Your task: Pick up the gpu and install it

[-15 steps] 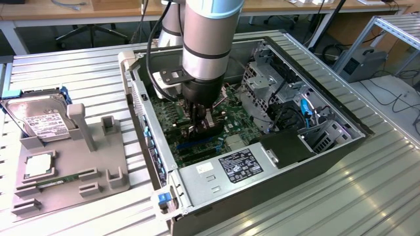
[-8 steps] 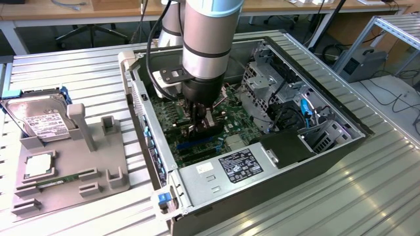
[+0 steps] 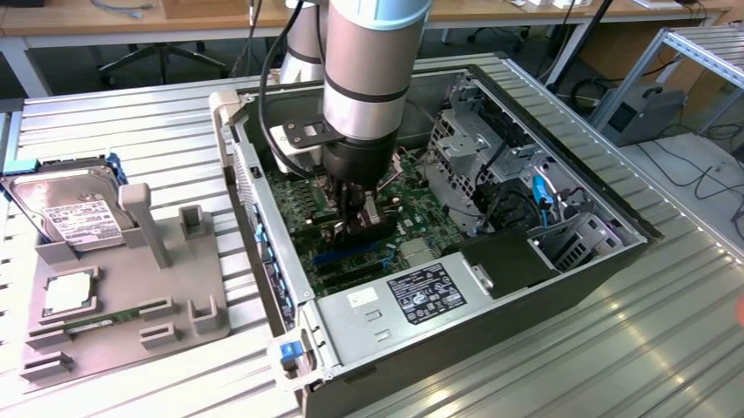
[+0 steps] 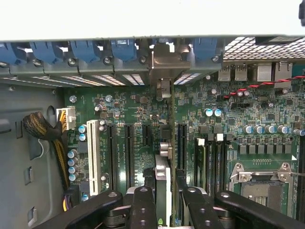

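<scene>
Item 1, nearest my wrist camera: gripper (image 4: 164,202), black fingers (image 4: 143,210) clamped on either side of the gpu (image 4: 162,176). I see the card edge-on as a thin upright plate running away from the fingers, its silvery bracket (image 4: 164,67) at the far end against the case's rear wall.

Item 2: motherboard (image 4: 238,109), green, with a row of dark expansion slots (image 4: 128,152) and one white slot (image 4: 93,157). The card hangs between two of the dark slots' lines; I cannot tell whether its lower edge has entered a slot.

Item 3: blue slot latches (image 4: 86,50) along the rear wall, beside the bracket.

Item 4, exterior view: arm (image 3: 366,78) reaching straight down into the open computer case (image 3: 348,348), gripper (image 3: 355,228) low over the board, the card gripped between its fingers.

Item 5, farther off at that view's left: grey parts stand (image 3: 128,296) holding a hard drive (image 3: 70,213) and a green memory stick (image 3: 99,320).

Status, as I judge it: pickup done, card carried into the case and lined up; seating not confirmed, grip not released.
</scene>
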Available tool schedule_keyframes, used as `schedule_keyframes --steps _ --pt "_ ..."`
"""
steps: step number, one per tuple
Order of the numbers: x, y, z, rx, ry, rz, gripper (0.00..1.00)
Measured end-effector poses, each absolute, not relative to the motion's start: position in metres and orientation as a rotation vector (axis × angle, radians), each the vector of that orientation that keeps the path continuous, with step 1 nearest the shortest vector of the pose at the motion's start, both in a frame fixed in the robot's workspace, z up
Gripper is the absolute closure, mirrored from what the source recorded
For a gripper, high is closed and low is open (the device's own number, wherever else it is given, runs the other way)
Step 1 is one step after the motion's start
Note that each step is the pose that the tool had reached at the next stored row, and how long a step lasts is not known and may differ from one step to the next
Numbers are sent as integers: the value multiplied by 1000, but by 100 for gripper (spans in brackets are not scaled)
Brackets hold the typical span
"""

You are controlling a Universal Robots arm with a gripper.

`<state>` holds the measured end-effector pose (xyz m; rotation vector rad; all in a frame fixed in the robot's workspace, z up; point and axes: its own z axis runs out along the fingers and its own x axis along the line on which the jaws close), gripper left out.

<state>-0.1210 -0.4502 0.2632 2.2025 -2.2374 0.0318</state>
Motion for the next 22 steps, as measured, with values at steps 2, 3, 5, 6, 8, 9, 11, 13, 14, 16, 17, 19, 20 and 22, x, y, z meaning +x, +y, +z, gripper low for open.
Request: schedule_keyframes --steps 2,3,5,6,8,9,11,13,14,16,17,19,20,22 --pt "-121 -450 263 2198 -2241 33 73" --pt "-121 -450 263 2198 -2241 33 73" --pt "-121 -450 263 2198 -2241 33 73" --pt "-121 -450 263 2198 -2241 33 73" --pt "-121 -450 263 2198 -2241 33 73" --pt "-121 -450 263 2197 -2241 33 73" --pt "-121 -450 263 2198 -2241 33 73" --pt "-121 -450 262 2198 -2241 33 73" --pt "-121 -450 262 2198 -2241 33 73" --pt "-121 -449 261 2198 -2241 33 73" --pt "-121 -449 261 2198 -2241 33 73" --pt "-121 -448 261 2198 -2241 33 73" --pt "-121 -448 260 2198 -2241 33 73" --pt "-121 -448 260 2198 -2241 33 73"
